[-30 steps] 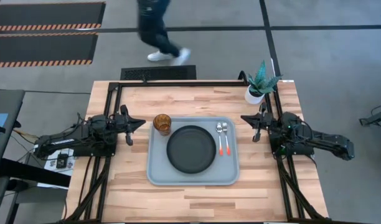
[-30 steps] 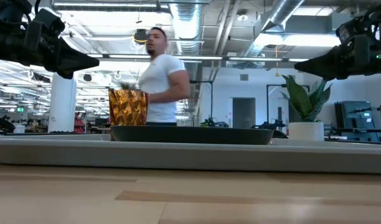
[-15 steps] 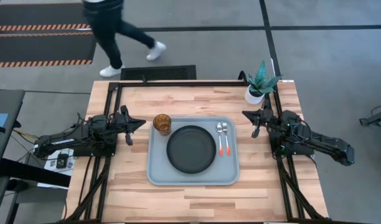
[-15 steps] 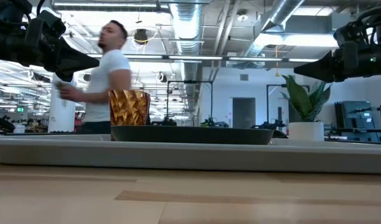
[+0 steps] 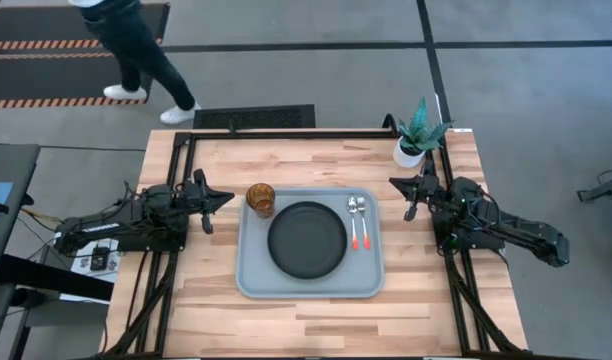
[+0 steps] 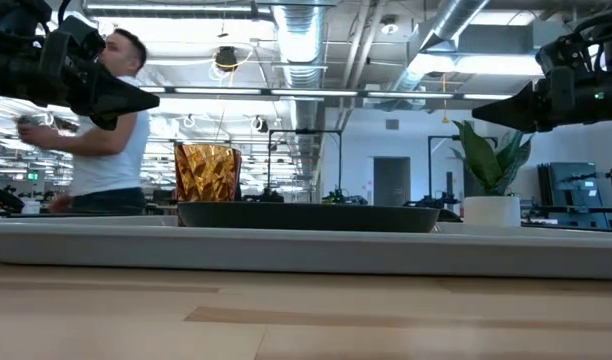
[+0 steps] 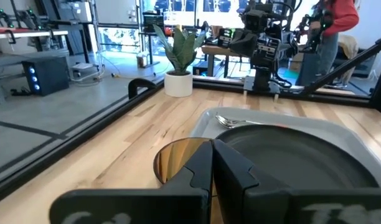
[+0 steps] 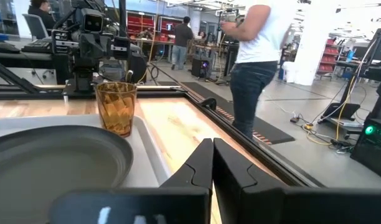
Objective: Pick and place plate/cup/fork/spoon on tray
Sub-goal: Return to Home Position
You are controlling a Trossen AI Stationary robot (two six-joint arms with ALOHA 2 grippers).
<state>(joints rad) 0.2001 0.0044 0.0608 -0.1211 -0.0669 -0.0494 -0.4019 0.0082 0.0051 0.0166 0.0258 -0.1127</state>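
The grey-blue tray (image 5: pixel 254 285) lies in the middle of the table. The black plate (image 5: pixel 307 239) rests flat at its centre. The amber cup (image 5: pixel 261 199) stands upright in the tray's far left corner. The fork (image 5: pixel 353 222) and the spoon (image 5: pixel 362 221) lie side by side on the tray right of the plate, red handles toward the near edge. My left gripper (image 5: pixel 229 197) is shut and empty, above the table left of the tray. My right gripper (image 5: pixel 393 183) is shut and empty, above the table right of the tray.
A white pot with a green plant (image 5: pixel 411 148) stands at the table's far right corner, close to my right gripper. A person (image 5: pixel 126 45) walks on the floor beyond the table's far edge. Bare wood (image 5: pixel 306 320) shows between the tray and the near edge.
My right gripper has swung a little toward the table's far edge and stayed shut. The person beyond the far edge has walked toward the left. The things on the tray have kept still.
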